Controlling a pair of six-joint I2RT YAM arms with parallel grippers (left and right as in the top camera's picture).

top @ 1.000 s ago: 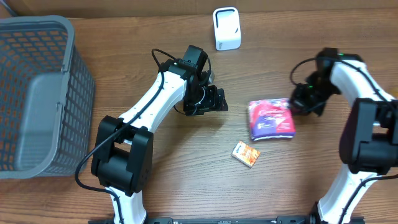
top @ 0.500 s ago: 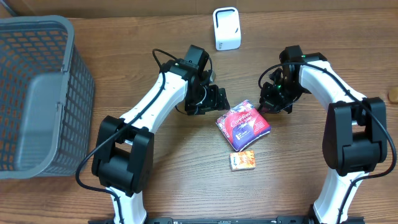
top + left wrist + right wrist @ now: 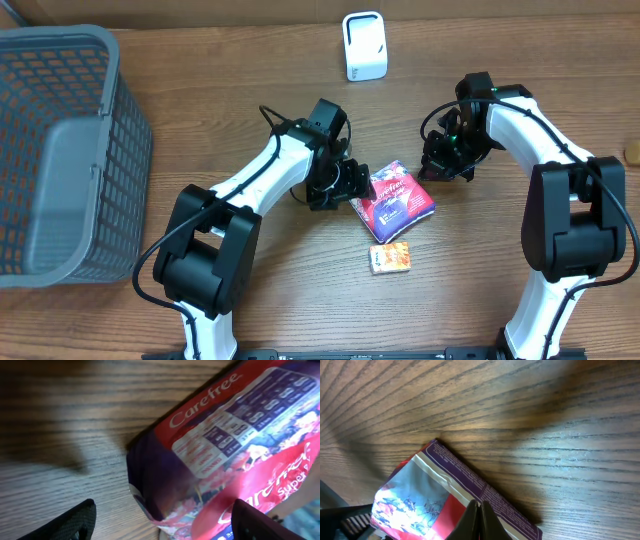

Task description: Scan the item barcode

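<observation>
one carefree pack (image 3: 397, 200) between left end effector (image 3: 352, 186), jaws apart, and right end effector (image 3: 438, 169), jaws together

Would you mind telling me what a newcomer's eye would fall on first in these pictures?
The glossy red-and-purple Carefree soft pack lies at the centre of the wooden table, the open left gripper at its left end and the shut right gripper by its far right corner. A small orange carton lies on its near side. A big grey mesh basket fills the table's left edge, and a white upright scanner stands at the far edge.
</observation>
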